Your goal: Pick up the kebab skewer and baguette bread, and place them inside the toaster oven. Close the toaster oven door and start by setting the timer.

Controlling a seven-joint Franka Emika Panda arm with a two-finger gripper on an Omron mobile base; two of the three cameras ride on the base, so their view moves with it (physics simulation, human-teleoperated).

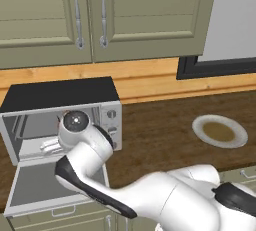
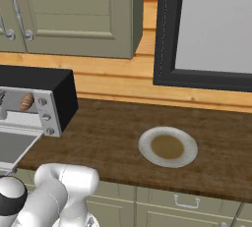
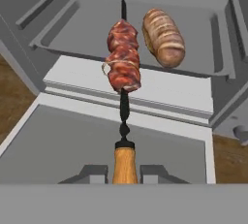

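The end effector [image 3: 125,173] is seen pinching the kebab skewer [image 3: 123,72] by its smooth wooden handle, two dark fingertips [image 3: 94,173] pressed against either side. A thin black rod runs from the handle through lumpy red-brown meat chunks, held above the toaster oven door [image 3: 72,145], a flat grey glass panel lying open. Beyond, the baguette bread [image 3: 163,37], plump, golden and scored, rests on the metal tray inside the boxy silver toaster oven [image 1: 60,95]. No writing is legible. A round plate [image 1: 220,131] sits apart on the wood-grain table [image 1: 160,140].
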